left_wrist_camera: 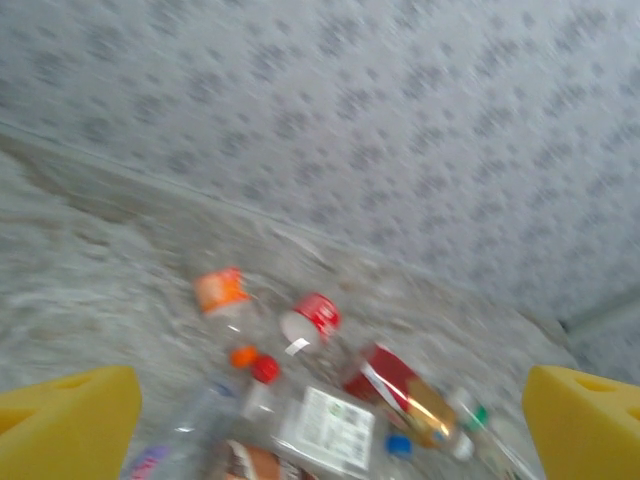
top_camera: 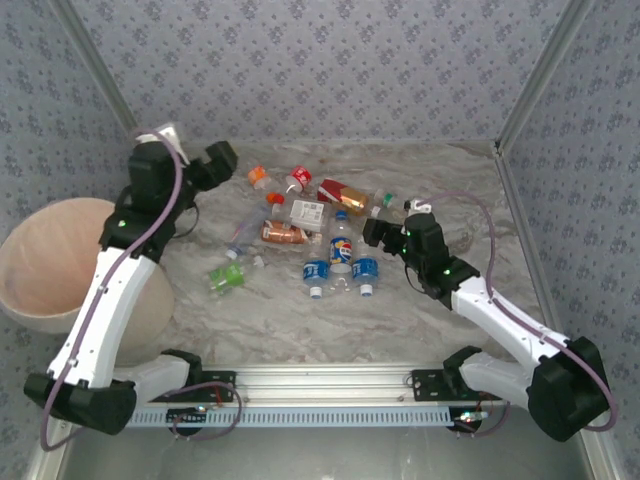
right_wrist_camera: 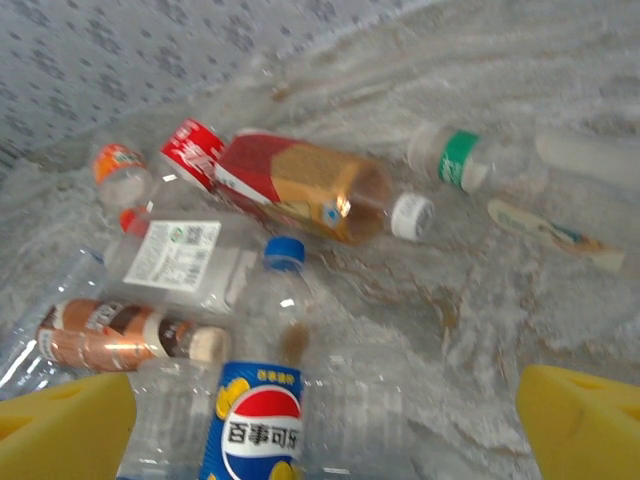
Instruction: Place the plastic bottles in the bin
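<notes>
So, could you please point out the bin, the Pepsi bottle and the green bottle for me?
bin (top_camera: 55,250): top external view, on its inner wall.
Pepsi bottle (right_wrist_camera: 262,432): right wrist view, on its blue label.
green bottle (top_camera: 226,276): top external view, on its green middle.

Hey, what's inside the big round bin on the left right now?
The part of the bin that shows from above is bare, pale inner wall, with no bottle in sight. The left arm crosses over its right side, so whatever lies beneath there is hidden.
</notes>
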